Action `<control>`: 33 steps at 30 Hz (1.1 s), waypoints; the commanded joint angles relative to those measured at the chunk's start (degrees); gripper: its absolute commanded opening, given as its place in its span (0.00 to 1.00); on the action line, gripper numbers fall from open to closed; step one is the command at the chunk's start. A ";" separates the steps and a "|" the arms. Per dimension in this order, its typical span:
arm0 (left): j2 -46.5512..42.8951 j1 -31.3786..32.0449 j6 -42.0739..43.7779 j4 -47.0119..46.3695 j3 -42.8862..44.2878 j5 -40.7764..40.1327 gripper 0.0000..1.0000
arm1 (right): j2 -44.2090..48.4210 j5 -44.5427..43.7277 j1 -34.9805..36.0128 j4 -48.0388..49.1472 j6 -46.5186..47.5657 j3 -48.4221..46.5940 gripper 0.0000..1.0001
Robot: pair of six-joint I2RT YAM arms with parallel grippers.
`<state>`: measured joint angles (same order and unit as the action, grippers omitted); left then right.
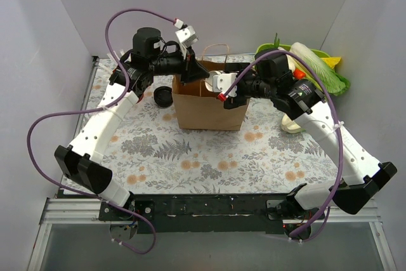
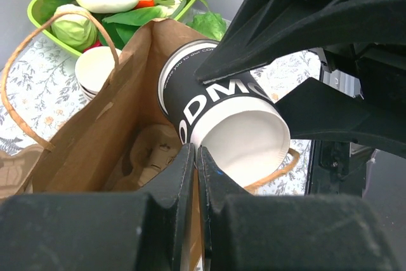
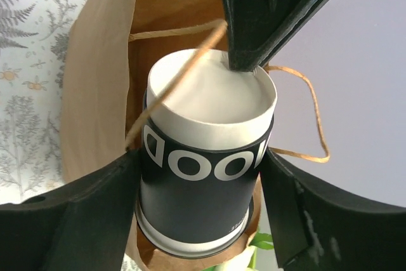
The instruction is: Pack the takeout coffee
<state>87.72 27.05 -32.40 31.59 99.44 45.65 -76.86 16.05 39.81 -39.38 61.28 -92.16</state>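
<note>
Here the cup [image 3: 203,157] sits between the right jaws, partly inside the bag [image 3: 95,61].

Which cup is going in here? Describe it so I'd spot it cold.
Find the brown bag standing mid-table. At its open mouth the left gripper holds a cup between its fingers. Unlike the plain white cups stacked beside the vegetable bowl, it wears a black sleeve with white lettering and has no lid.
</note>
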 commanded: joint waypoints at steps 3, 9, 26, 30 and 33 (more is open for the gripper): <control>0.96 -0.06 -1.35 -2.33 5.50 1.55 0.00 | -0.13 -2.07 0.09 5.53 -0.54 0.31 0.65; -1.05 -0.15 -2.31 -4.96 6.73 -8.53 0.79 | 1.18 -2.70 -3.24 10.37 -7.91 0.14 0.56; -6.53 0.02 -2.48 -16.74 -0.22 -5.31 0.98 | -6.99 29.28 -23.81 26.79 -74.79 -17.10 0.58; -0.47 0.02 -9.24 -16.83 6.72 -0.05 0.98 | -7.95 38.69 -27.59 35.85 -84.20 -12.79 0.58; 2.71 0.63 -12.60 -16.74 10.16 4.09 0.98 | -8.31 41.86 -30.75 41.90 -90.01 -10.51 0.58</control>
<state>87.29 26.94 -38.63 14.94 105.43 42.96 -84.88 48.49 11.92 -10.33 -14.59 -104.99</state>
